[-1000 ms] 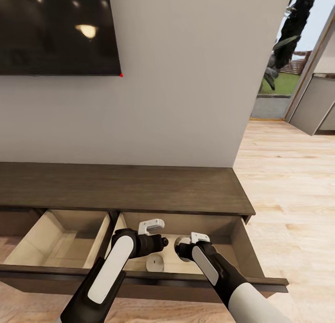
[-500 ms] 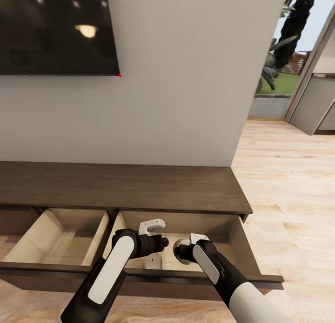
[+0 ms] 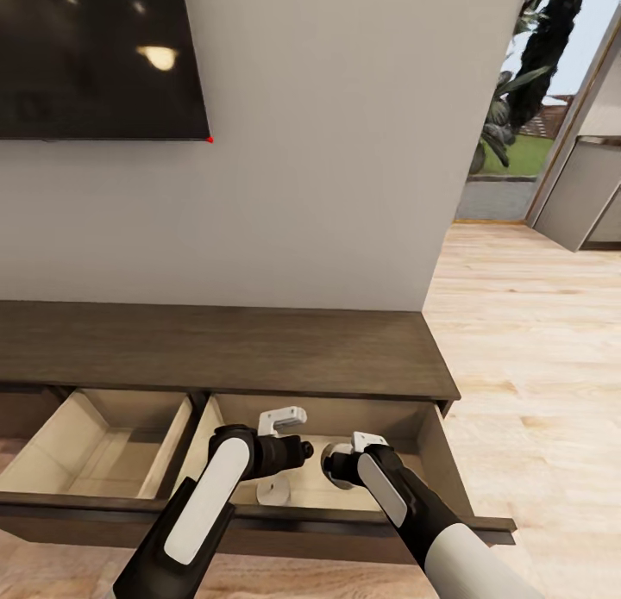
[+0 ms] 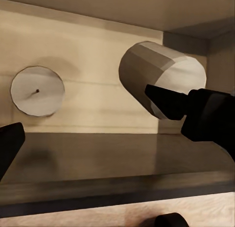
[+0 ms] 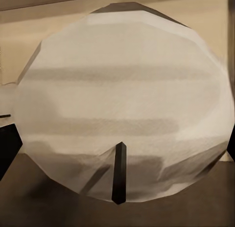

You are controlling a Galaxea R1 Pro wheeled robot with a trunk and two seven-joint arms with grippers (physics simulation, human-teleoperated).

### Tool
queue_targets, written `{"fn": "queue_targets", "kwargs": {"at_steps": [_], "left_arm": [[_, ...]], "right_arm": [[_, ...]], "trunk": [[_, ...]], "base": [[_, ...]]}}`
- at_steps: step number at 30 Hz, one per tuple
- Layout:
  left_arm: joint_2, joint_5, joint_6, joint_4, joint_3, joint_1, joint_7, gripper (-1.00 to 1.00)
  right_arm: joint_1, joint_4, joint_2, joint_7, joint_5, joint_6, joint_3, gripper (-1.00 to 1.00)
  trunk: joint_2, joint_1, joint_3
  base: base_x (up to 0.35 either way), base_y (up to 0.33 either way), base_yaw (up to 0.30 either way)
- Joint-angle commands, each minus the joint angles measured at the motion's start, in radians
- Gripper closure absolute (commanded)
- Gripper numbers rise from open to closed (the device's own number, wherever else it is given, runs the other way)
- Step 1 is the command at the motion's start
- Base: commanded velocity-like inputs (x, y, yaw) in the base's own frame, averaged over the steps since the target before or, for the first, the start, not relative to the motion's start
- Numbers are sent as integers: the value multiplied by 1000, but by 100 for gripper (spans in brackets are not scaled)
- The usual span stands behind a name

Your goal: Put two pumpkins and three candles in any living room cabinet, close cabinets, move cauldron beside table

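Note:
The long dark brown cabinet (image 3: 224,349) stands against the wall with two drawers pulled out. My right gripper (image 3: 333,466) hangs over the right drawer (image 3: 435,461), shut on a grey-tan candle (image 5: 122,104), which also appears as a stubby cylinder (image 4: 161,77) in the left wrist view. Another candle (image 3: 274,493) stands on that drawer's pale floor, its wick end facing up (image 4: 37,91). My left gripper (image 3: 302,450) hovers just beside the right one, open, with nothing between its fingers (image 4: 7,143). The pumpkins, cauldron and table are out of view.
The left drawer (image 3: 95,448) is open too and looks bare inside. A dark television (image 3: 95,56) hangs on the wall above the cabinet. Wood floor (image 3: 535,340) stretches to the right toward a doorway with greenery outside.
The whole picture has slid a little to the left, so the camera has shifted right. Both grippers keep the same pose, the right one still holding its candle.

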Motion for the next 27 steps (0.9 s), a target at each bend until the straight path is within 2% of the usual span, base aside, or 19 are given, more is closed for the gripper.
{"fn": "queue_targets", "kwargs": {"at_steps": [1, 6, 12, 15, 20, 22, 24, 25, 27], "left_arm": [[0, 9, 3, -1, -1, -1, 10, -100], [0, 10, 3, -1, 7, -1, 10, -100], [0, 10, 3, -1, 14, -1, 10, -100], [1, 10, 3, -1, 15, -1, 10, -100], [2, 15, 3, -2, 17, -1, 10, -100], [9, 17, 3, -2, 27, -1, 10, -100], [32, 40, 3, -3, 55, -1, 10, -100], [42, 66, 4, -4, 62, -1, 9, -100], [70, 142, 4, -5, 69, -1, 10, -100]], "right_arm": [[-1, -1, -1, -10, -13, 0, 3, 100], [-1, -1, -1, -12, -14, 5, 3, 100], [-1, 1, -1, -15, -14, 7, 3, 100], [-1, 1, -1, -17, -14, 8, 3, 100], [-1, 6, 0, -21, -14, 9, 3, 100], [-1, 8, 0, -21, -14, 10, 3, 100], [-1, 11, 0, -23, -13, 10, 3, 100], [-1, 12, 0, -24, -13, 10, 3, 100], [-1, 14, 0, -25, -13, 9, 3, 100]], "trunk": [[0, 0, -1], [0, 0, -1], [42, -23, 18], [42, -23, 18], [70, -39, 30], [70, -39, 30], [84, -46, 37], [91, -50, 40], [98, -54, 43]], "base": [[3, -3, 0], [1, -27, 0], [0, -4, 0], [0, 0, 0], [0, 0, 0], [0, 0, 0], [0, 0, 0], [0, 0, 0], [0, 0, 0]]}}
